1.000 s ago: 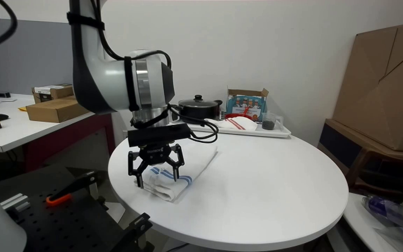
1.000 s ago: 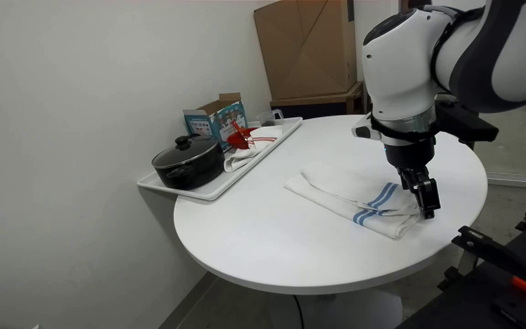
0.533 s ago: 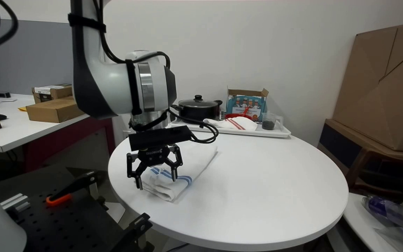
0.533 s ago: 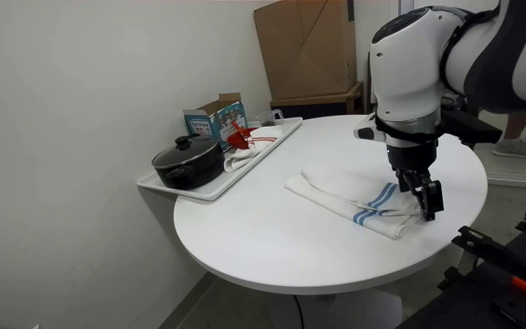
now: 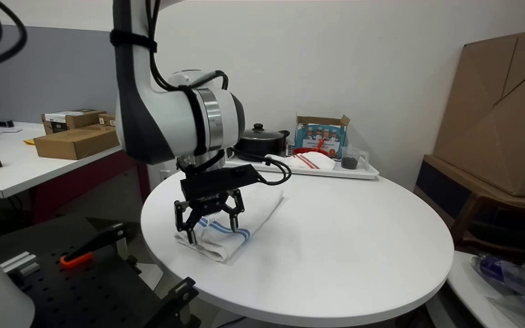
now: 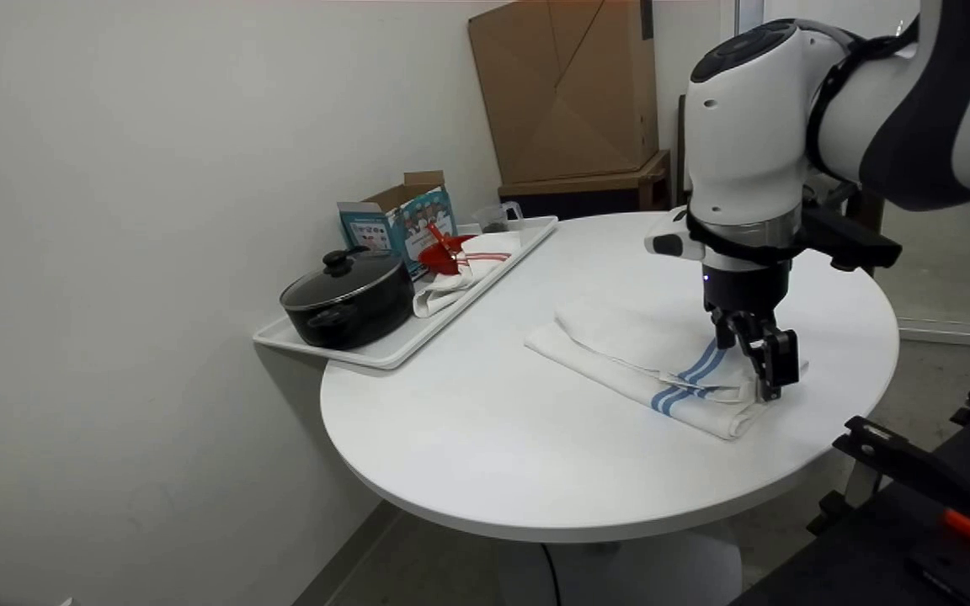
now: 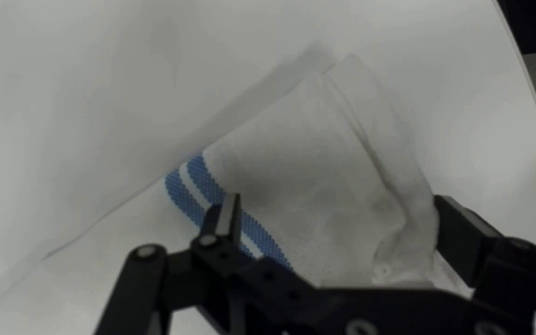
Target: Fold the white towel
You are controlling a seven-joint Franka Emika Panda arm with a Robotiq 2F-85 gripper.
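While the claw held its fingers apart, the white towel lay blue-striped end beneath, long axis toward the tray.

Blue-striped white towel, folded, on the table

You have open room over the bare surface between the white towel and the tray, where the black pot and the open box stand. The towel lies low beneath your jaws, which stand well apart and leave you a gap.
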